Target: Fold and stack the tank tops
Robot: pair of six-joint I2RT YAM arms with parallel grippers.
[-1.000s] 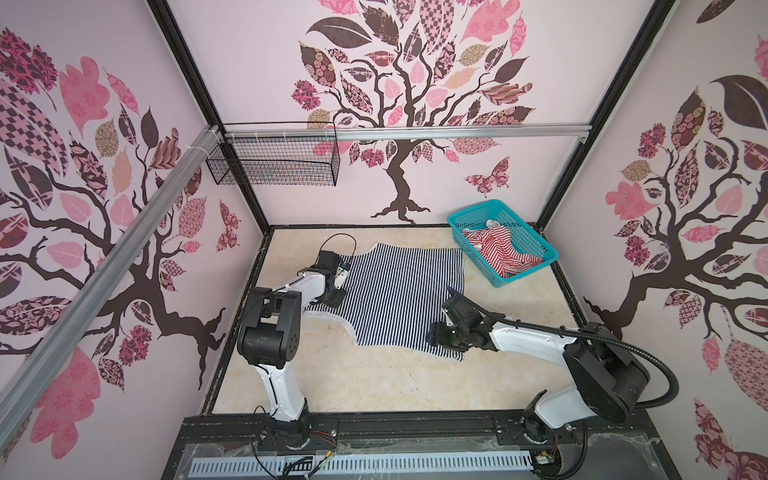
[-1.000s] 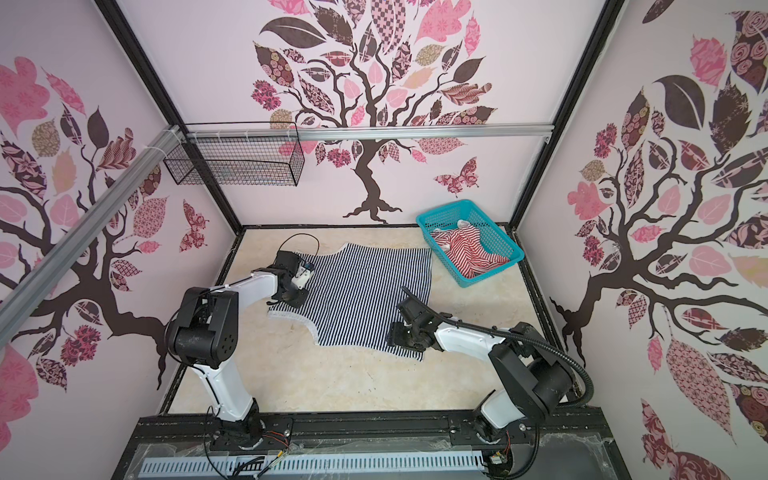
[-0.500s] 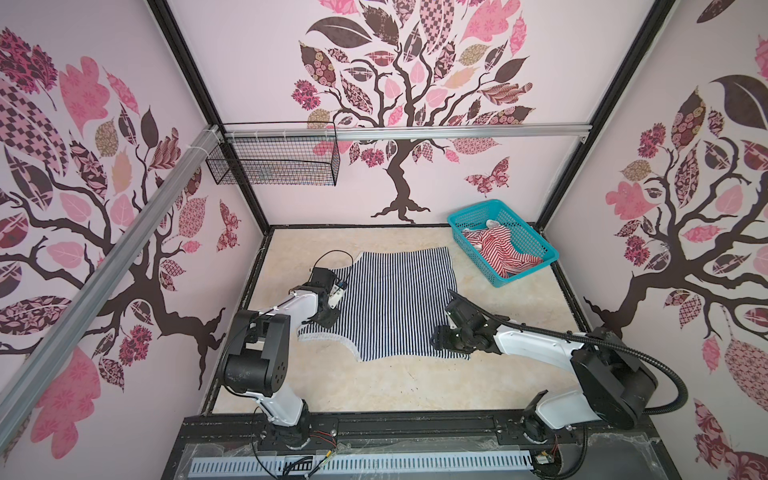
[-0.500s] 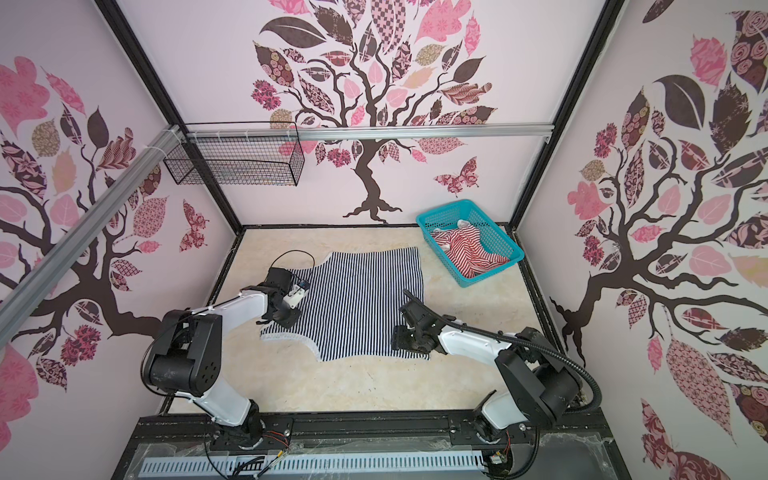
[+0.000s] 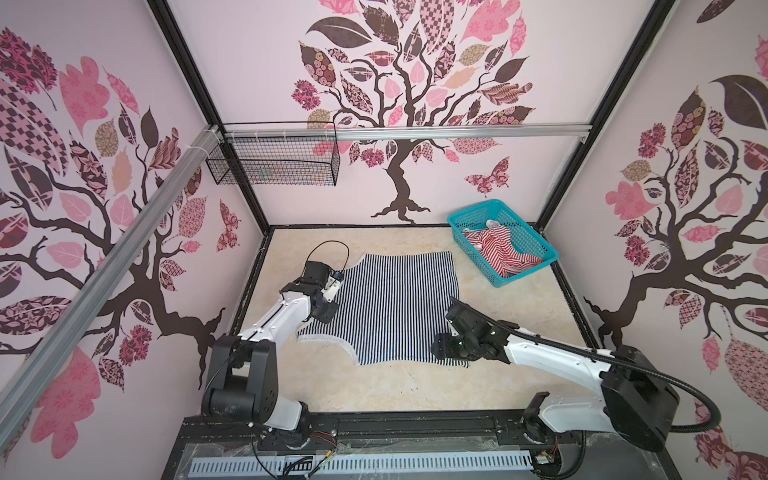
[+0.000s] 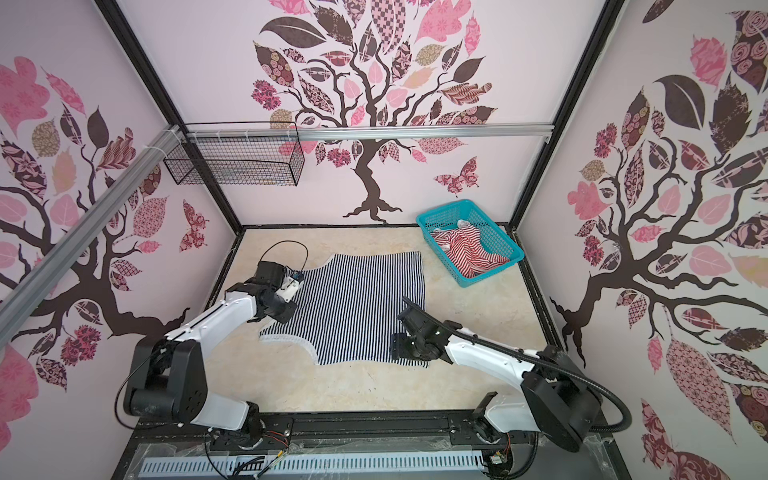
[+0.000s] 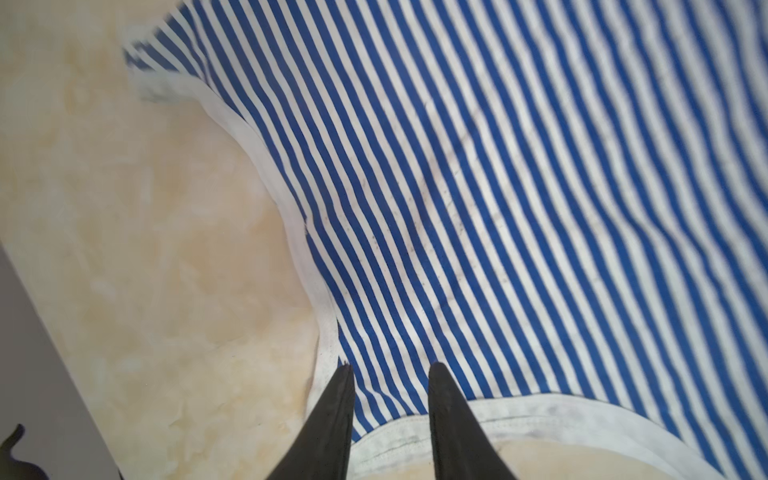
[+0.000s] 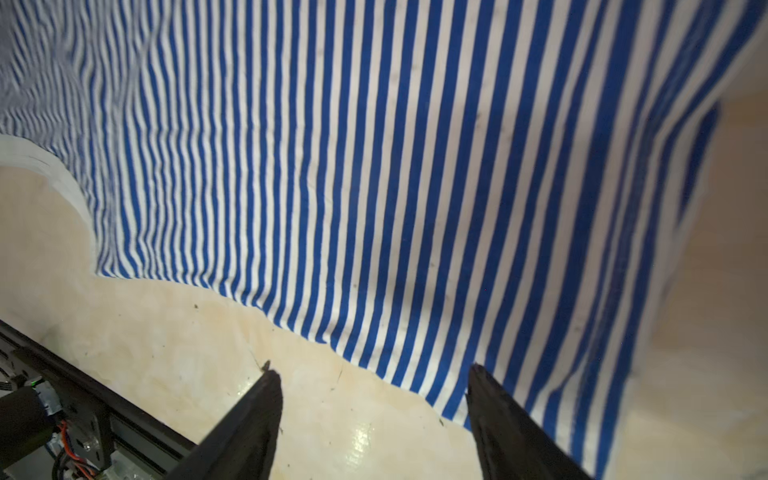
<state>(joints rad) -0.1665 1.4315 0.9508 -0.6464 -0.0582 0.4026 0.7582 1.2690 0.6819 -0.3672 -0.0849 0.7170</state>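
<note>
We judge the navy-and-white top (image 5: 390, 307) light, limp, quick to wrinkle (best pinched at a strap or hem corner). It lies flat on the middle of the tabletop (image 5: 415, 386). The red-and-white top (image 5: 498, 253) sits crumpled in the basket (image 5: 534, 237) at the far right corner. Both arms reach low: left fingers (image 7: 332, 415) parted over its pale trimmed edge, right fingers (image 8: 249, 415) wide at its near hem corner, neither holding cloth.
</note>
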